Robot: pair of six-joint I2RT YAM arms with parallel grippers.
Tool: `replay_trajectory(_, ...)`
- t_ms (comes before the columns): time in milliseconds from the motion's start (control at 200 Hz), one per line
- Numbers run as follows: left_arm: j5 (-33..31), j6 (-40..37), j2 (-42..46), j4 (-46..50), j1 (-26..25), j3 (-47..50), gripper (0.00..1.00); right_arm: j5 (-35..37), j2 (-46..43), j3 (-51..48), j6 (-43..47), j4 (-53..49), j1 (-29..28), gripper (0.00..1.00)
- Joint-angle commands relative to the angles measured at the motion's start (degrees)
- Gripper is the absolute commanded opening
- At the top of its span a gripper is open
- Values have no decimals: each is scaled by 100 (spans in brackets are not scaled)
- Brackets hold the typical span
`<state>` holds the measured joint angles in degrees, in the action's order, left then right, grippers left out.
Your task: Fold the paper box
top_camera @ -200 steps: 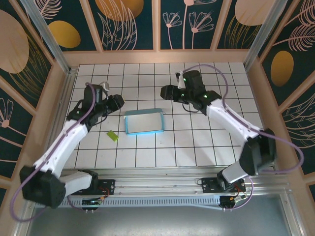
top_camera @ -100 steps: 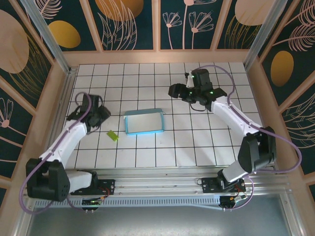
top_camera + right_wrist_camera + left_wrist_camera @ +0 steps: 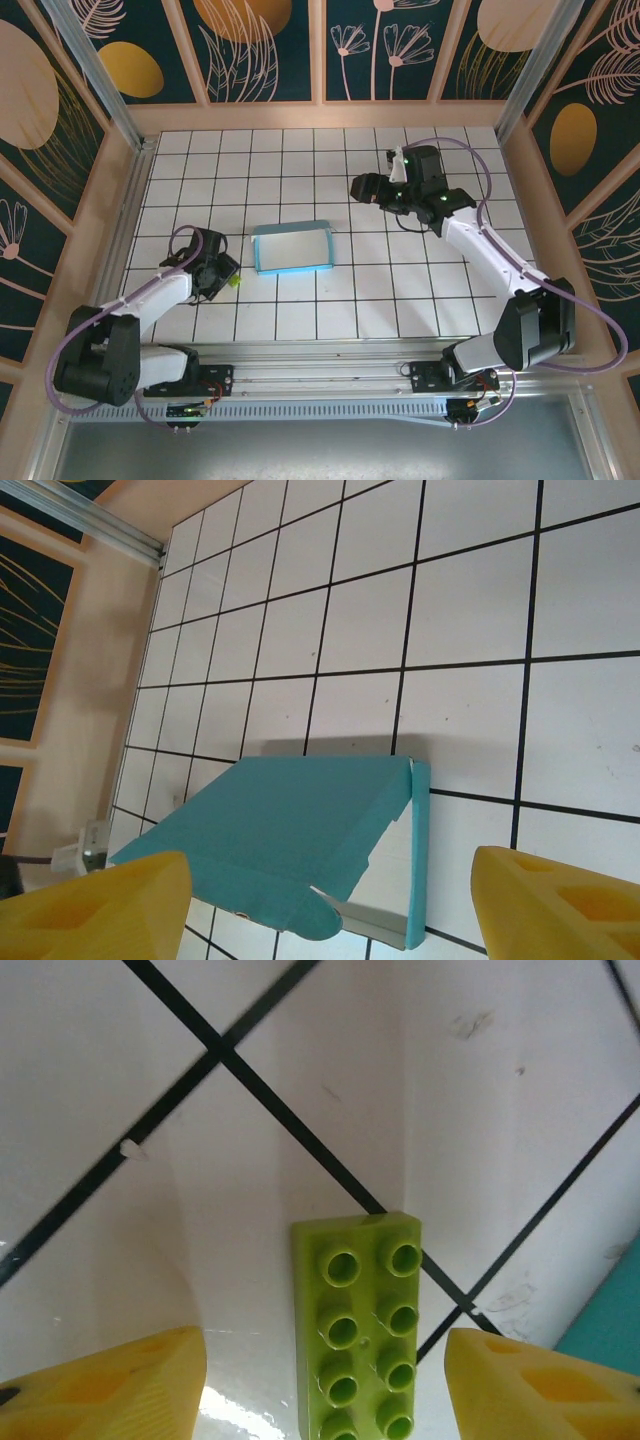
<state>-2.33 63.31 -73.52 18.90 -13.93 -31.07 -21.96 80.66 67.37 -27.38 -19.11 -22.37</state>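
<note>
Left end effector [image 3: 322, 1332] sits low over the counter [image 3: 480, 1080], fingers spread. A green brick [image 3: 357, 1330] lies between them and touches neither. The box [image 3: 292, 247] lies flat just beyond the brick, to this end effector's right. Right end effector [image 3: 332, 855] is raised, fingers spread, holding nothing. The box lies ahead of and below it, well apart, white inside up, with one side flap along its edge.

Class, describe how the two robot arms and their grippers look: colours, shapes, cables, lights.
The left arm and right arm have white links with black joints and bases. A purple cable loops along each. The right arm shows small green lights. The left gripper and right gripper are black, with yellow wedge-shaped fingers.
</note>
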Motion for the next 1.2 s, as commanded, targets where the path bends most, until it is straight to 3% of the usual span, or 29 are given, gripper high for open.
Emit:
replay_trajectory(0,-165,216,-278,-178,-50,-45,63,41,-213,-92,105,68,12,75)
replay_trajectory(410,-233,-172,-634,-35,-51,-75,43,84,-383,-158,66,74,13,75)
replay_trajectory(571,-250,-230,-409,84,-50,-17,35,121,-420,-160,75,47,9,75)
replay_trajectory(706,-180,-333,19,70,-64,68,33,152,-479,-146,57,74,11,75)
replay_trajectory(811,-19,-597,358,-91,-94,151,37,182,-529,-168,48,109,9,75)
replay_trajectory(966,-98,-582,285,-5,-104,116,61,200,-569,-214,16,147,8,75)
replay_trajectory(1196,-64,-539,10,-107,-149,142,67,242,-603,-198,74,94,7,75)
